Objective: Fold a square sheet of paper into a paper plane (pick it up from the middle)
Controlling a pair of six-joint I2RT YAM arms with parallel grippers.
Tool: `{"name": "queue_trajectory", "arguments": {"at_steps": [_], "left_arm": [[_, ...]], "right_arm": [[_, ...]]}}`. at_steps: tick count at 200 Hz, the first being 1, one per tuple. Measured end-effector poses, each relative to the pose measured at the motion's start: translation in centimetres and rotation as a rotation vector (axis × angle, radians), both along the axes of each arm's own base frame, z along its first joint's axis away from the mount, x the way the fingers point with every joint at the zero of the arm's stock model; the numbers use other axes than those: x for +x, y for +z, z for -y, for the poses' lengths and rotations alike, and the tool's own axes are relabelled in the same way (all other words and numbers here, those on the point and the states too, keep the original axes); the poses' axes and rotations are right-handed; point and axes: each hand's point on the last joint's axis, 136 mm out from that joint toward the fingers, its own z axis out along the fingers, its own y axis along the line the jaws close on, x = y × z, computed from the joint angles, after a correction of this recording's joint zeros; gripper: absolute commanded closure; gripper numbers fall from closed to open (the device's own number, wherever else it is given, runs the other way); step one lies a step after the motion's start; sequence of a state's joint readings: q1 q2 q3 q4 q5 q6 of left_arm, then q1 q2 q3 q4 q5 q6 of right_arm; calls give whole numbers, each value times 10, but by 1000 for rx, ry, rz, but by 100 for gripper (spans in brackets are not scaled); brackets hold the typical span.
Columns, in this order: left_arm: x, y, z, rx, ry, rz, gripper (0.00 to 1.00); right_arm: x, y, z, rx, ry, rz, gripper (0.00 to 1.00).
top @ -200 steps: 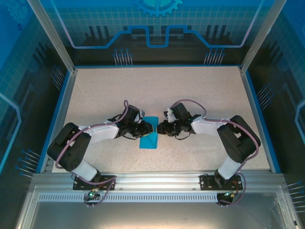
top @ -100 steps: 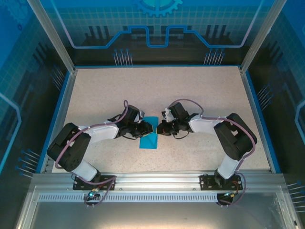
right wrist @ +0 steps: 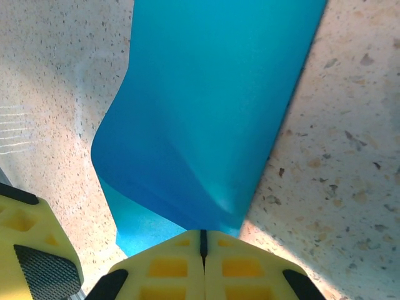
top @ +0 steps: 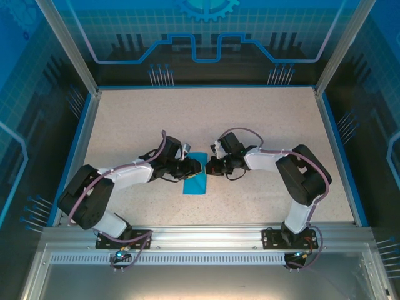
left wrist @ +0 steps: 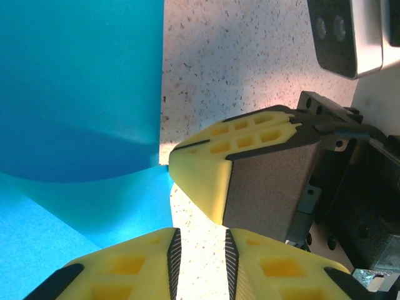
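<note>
Two grippers meet tip to tip at mid-table, seen from above: left gripper and right gripper, with the sheet of paper between and just below them on the speckled table. From overhead the sheet reads as a teal-blue oblong, its long axis running toward the arm bases.

Right wrist view: the right gripper's yellow pads are pressed together with no gap. The near edge of the sheet curls up off the table and runs into their seam, so the paper is pinched there. The far part lies flat.

Left wrist view: the left gripper has its fingers slightly apart, with bare table visible through the narrow slot and nothing between them. The sheet lies to their left, its raised edge meeting the tip of the right gripper's finger.
</note>
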State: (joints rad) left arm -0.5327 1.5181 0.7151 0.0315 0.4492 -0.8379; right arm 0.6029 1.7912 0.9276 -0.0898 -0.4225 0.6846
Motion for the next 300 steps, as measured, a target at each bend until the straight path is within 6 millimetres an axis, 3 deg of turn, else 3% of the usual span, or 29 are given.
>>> {"name": "queue_trajectory", "arguments": {"at_steps": [88,300], "left_arm": [[-9,-27,3,22,-27,-83,76],[-10,-42,3,40,-28,-114,76]], "right_arm": [[2,-5,2,-25,1,-3,97],[7,-17,0,-48,1,-23,97]]}}
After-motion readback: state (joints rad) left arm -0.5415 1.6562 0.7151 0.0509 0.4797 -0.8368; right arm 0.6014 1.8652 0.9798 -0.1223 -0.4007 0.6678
